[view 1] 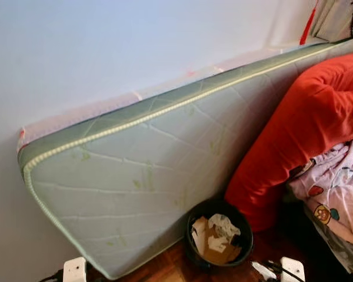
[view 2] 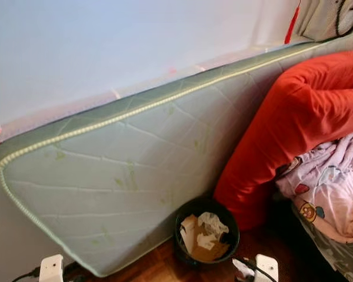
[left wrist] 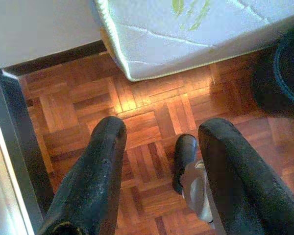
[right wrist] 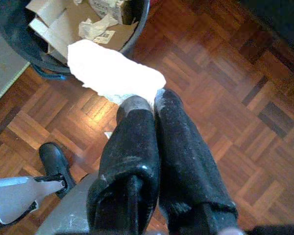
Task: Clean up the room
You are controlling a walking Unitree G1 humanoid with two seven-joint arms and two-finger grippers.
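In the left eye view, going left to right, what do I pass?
Mattress leaning on the wall → black trash bin holding cardboard and paper → red pillow → patterned bedding.

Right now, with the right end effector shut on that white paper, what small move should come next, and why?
Probably carry the right end effector a little further over the round black waste bin, then open it. The crumpled white paper scrap is pinched at the fingertips and overhangs the bin's rim, partly above the wooden parquet floor; released here, it might land outside.
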